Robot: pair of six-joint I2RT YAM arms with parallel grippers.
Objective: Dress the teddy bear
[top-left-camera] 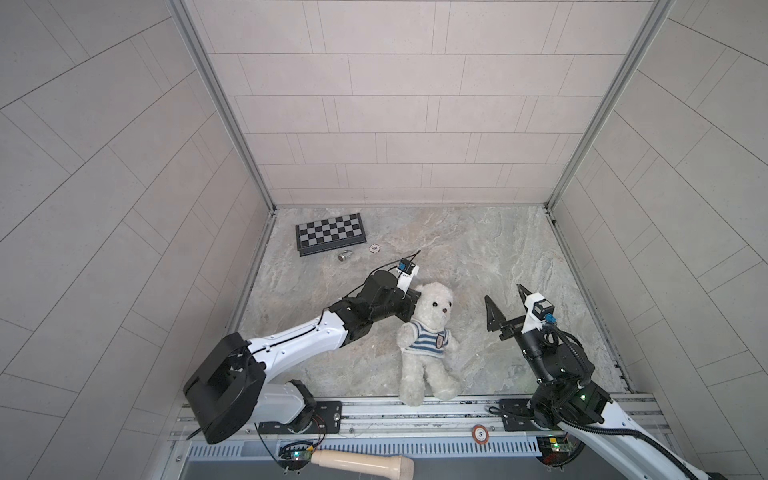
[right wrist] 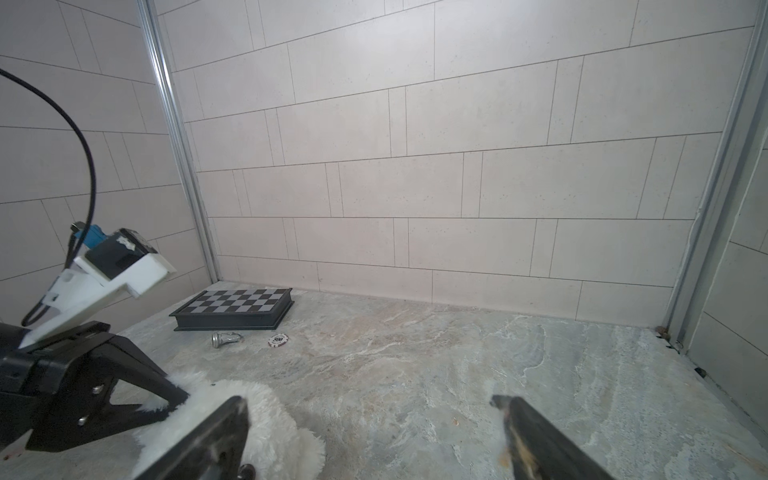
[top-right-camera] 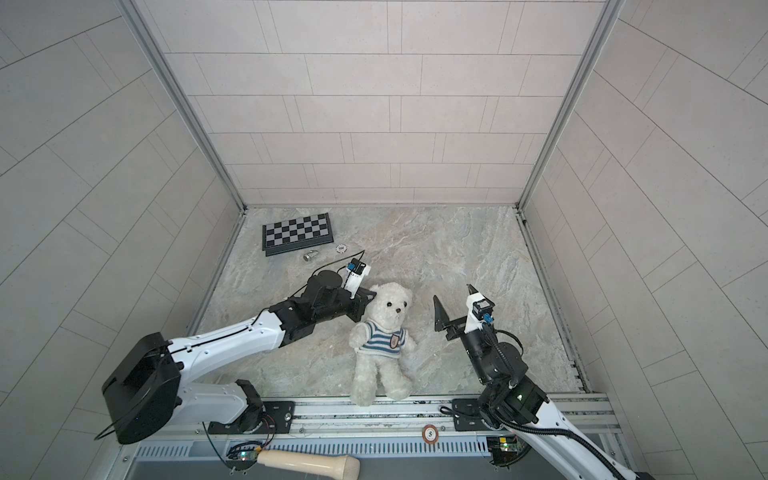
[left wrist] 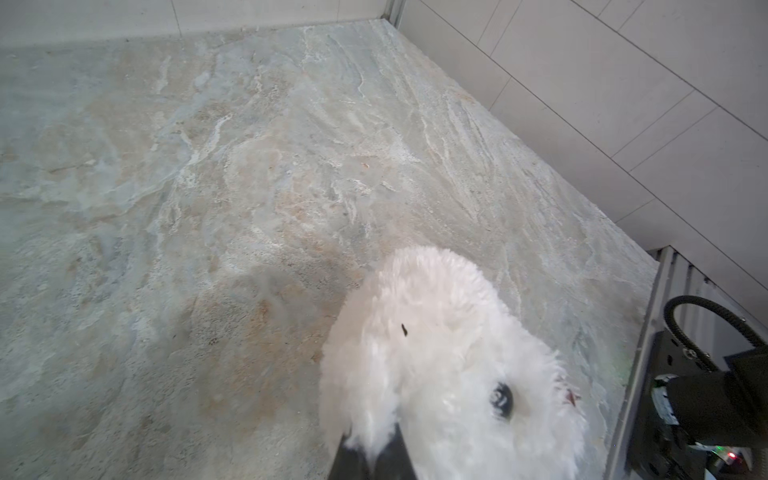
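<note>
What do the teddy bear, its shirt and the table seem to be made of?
The teddy bear: plush, long fluffy white fibres. The shirt: probably soft cloth, striped blue and white, wrinkled. The table: looks like veined matte stone, perhaps only a print.

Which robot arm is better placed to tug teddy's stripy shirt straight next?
Probably the right. The right gripper is wide open and free beside the teddy bear, near the shirt. The left gripper is pinching fur at its head.
</note>
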